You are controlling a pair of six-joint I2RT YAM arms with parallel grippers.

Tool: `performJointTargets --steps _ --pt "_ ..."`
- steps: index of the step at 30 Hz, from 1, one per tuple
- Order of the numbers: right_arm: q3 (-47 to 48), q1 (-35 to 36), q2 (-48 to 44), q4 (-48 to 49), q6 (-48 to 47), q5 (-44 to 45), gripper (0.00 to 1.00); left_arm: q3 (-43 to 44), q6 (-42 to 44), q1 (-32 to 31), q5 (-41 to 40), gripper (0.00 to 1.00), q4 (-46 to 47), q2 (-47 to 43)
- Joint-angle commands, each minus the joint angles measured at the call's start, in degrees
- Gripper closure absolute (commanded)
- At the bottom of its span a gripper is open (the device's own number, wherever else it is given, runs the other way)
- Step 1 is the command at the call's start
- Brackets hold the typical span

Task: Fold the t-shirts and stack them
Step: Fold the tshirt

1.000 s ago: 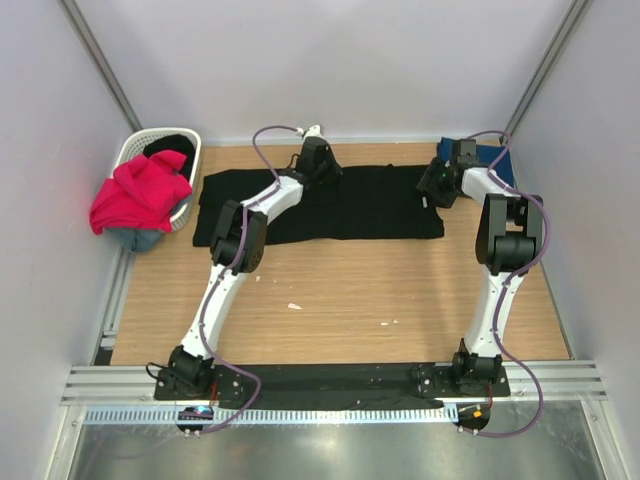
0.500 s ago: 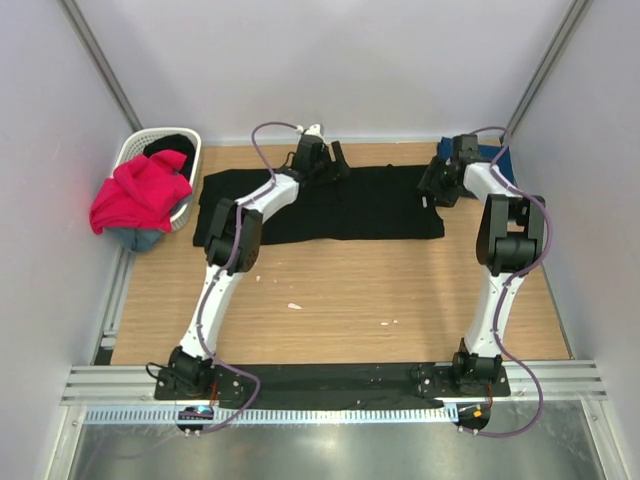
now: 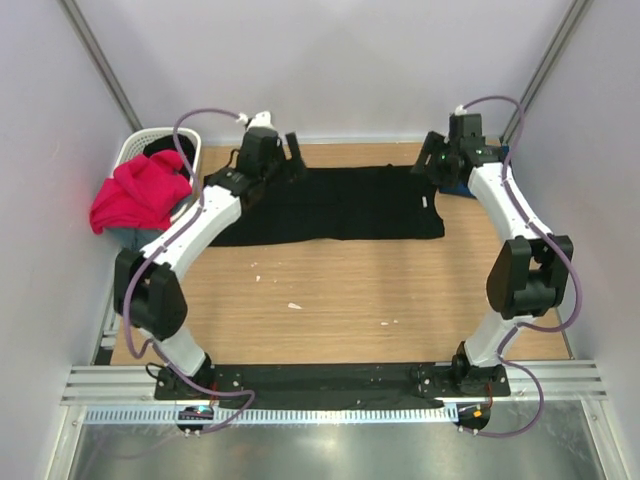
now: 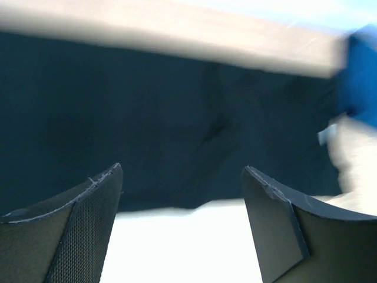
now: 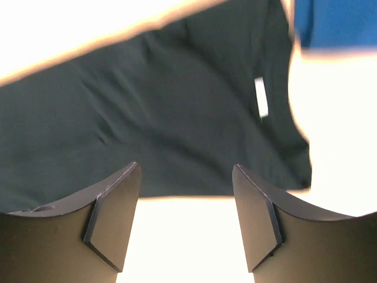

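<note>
Top external view: a black shirt point(image 3: 340, 205) lies spread flat across the far half of the wooden counter point(image 3: 350, 300), running from about 11 o'clock to 1 o'clock. A small white label point(image 3: 425, 203) shows near its right end. A blue shirt point(image 3: 497, 153) lies at 1 o'clock, just beyond the black one's right edge and partly hidden by the right arm point(image 3: 515, 205). At 10 o'clock a white basket point(image 3: 128, 155) stands on the counter's corner, with a red shirt point(image 3: 135, 195) heaped over its near rim.

The left arm point(image 3: 200, 225) reaches to 11 o'clock, its jaws above the far edge of the black shirt. The left wrist view is blurred, but it shows these jaws spread wide with nothing between them, the black shirt point(image 4: 147, 118) below and a patch of the blue shirt point(image 4: 360, 76) at the right edge.

The right jaws hang at 1 o'clock over the black shirt's right end. In the right wrist view they too are released and bare, above the black shirt point(image 5: 147, 118) and its label point(image 5: 261, 97), with the blue shirt point(image 5: 336, 23) at upper right.
</note>
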Motion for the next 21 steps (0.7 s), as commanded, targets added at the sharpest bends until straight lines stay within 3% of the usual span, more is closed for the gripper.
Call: performJointTargets --steps 1,8,21 --pt "-10.6 -0.1 -0.5 2.3 2.5 3.0 0.32 -12.3 -6.3 1.6 -3.7 0.19 -7.4 -1.9" --pt "-14.8 -0.2 5.2 6.4 1.3 3.0 0.35 -23.6 -8.3 4.5 -4.7 0.24 -4.7 -4.7" --pt "-16.9 -2.5 10.7 6.2 0.7 12.8 0.41 -22.2 -5.7 9.3 -4.8 0.24 -2.0 -2.5"
